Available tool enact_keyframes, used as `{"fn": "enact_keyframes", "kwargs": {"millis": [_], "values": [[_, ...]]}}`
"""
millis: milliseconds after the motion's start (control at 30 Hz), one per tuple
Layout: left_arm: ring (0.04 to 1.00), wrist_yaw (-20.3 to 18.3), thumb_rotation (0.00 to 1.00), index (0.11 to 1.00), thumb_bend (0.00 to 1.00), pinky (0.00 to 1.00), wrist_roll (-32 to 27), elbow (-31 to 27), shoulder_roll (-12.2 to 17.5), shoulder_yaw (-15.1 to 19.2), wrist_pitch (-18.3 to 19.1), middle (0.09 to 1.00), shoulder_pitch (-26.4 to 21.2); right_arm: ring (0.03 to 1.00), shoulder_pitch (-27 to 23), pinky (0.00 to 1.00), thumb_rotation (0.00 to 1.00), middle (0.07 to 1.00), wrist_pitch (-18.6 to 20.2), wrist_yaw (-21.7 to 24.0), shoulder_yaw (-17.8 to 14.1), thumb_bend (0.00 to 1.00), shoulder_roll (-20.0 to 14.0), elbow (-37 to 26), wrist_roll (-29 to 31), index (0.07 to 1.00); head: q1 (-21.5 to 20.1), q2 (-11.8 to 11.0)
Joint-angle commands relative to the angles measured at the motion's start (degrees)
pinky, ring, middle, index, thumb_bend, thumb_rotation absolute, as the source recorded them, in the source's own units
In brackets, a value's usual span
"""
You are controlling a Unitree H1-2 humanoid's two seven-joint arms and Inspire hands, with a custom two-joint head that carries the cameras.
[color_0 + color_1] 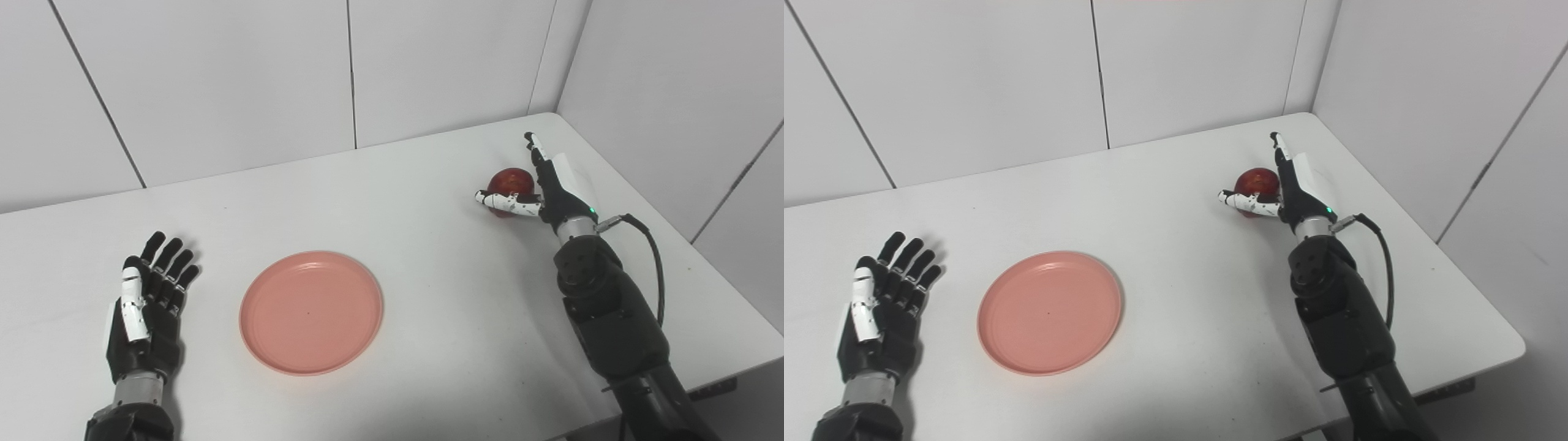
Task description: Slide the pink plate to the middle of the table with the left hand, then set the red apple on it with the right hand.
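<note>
Left eye view is cutting off the near right corner of the white rectangular table (pixel 429 202), while the right eye view is showing that corner whole, along with more of the grey wall panels (pixel 1458 92) past it. Otherwise both are showing the same scene.

The round, shallow pink plastic plate (pixel 311 311) is lying flat on the table just to the right of the left hand's fingertips, apart from them, and it is holding nothing.

The black left hand (pixel 144 318) with its white thumb is resting on the table, palm up, fingers (pixel 168 263) spread and pointing toward the far wall, gripping nothing.

The shiny round red apple (pixel 1257 182) is sitting on the table toward the far right side, well apart from the plate. The black-and-white right hand (pixel 1292 193) is standing edge-on just beside it, with its fingers stretched out along the apple's right side and its white thumb (pixel 505 203) reaching across the apple's near side. The fingers are held straight and not curling around the fruit; whether the thumb is touching it is unclear.
</note>
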Motion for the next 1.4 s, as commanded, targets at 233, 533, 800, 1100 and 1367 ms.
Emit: {"fn": "enact_keyframes", "kwargs": {"millis": [233, 533, 800, 1100, 1367], "values": [[0.861, 1.14, 1.0, 0.856, 0.34, 0.86, 0.75, 0.68, -0.05, -0.36, 2.09, 0.873, 1.52, 0.897, -3.11, 0.78, 0.47, 0.942, -0.48, -0.92, 0.43, 1.0, -2.18, 1.02, -0.18, 0.969, 0.15, 0.19], [0.863, 0.99, 1.0, 0.859, 0.34, 0.86, 0.75, 0.19, 0.19, -0.54, 2.2, 0.875, 1.9, 0.895, -3.17, 0.78, 0.46, 0.938, -0.81, -1.68, 0.71, 1.0, -2.09, 2.08, 0.16, 0.964, 0.2, 0.51], [0.862, 1.33, 1.0, 0.859, 0.34, 0.86, 0.45, -0.03, 0.03, -0.52, 2.85, 0.874, 1.9, 0.888, -3.72, 0.77, 0.42, 0.927, -0.95, -3.09, 0.48, 1.0, -1.81, 3.65, 0.63, 0.948, 0.43, 0.53], [0.86, 1.12, 1.0, 0.859, 0.34, 0.86, 0.35, -0.36, 0.22, -0.62, 3.1, 0.872, 2.11, 0.89, -4.87, 0.79, 0.39, 0.916, -1.12, -5.32, 0.21, 1.0, -1.39, 5.16, 1.51, 0.909, 0.43, 0.73], [0.861, 1.33, 1.0, 0.858, 0.34, 0.86, 0.17, -1.08, 0.02, -0.61, 3.67, 0.872, 2.31, 0.705, -6.03, 0.58, 0.35, 0.779, -1.96, -7.88, -0.07, 1.0, -0.64, 6.37, 2.44, 0.863, 0.52, 0.88]]}}
